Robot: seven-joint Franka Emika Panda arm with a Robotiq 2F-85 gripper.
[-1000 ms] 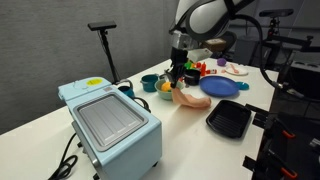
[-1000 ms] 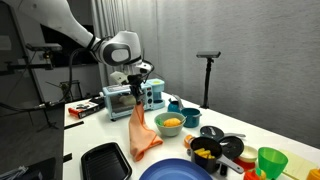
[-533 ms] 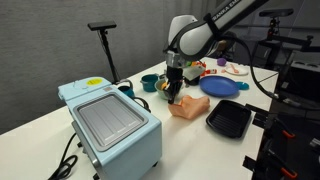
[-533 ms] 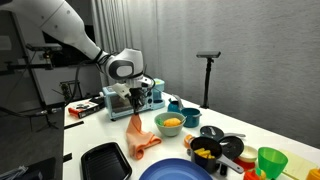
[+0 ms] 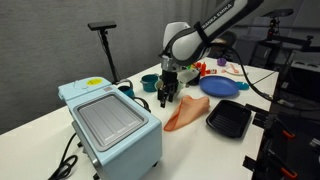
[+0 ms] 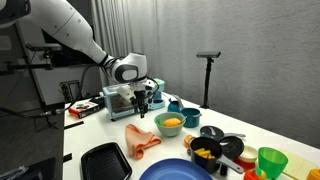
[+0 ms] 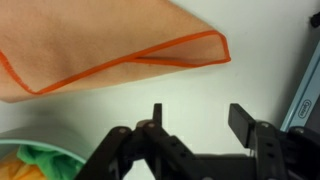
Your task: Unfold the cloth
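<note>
The cloth [image 5: 187, 113], dangled from the jaws a second ago, is now laid on the table [image 5: 190, 152] between the toaster oven [image 5: 110, 125] and the black tray [image 5: 230, 120], seemingly left doubled along one hemmed edge, while the gripper [image 7: 198, 115] is seen spread and empty above it, bare tabletop being left alongside for spreading

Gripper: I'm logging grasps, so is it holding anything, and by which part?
Nothing is held. The gripper stands open and empty in the wrist view; the cloth lies on the table, apart from it.

cloth [image 7: 100, 40]: soft matt fabric (hem stitched) | tray [image 5: 232, 118]: black plastic, slightly glossy
</note>
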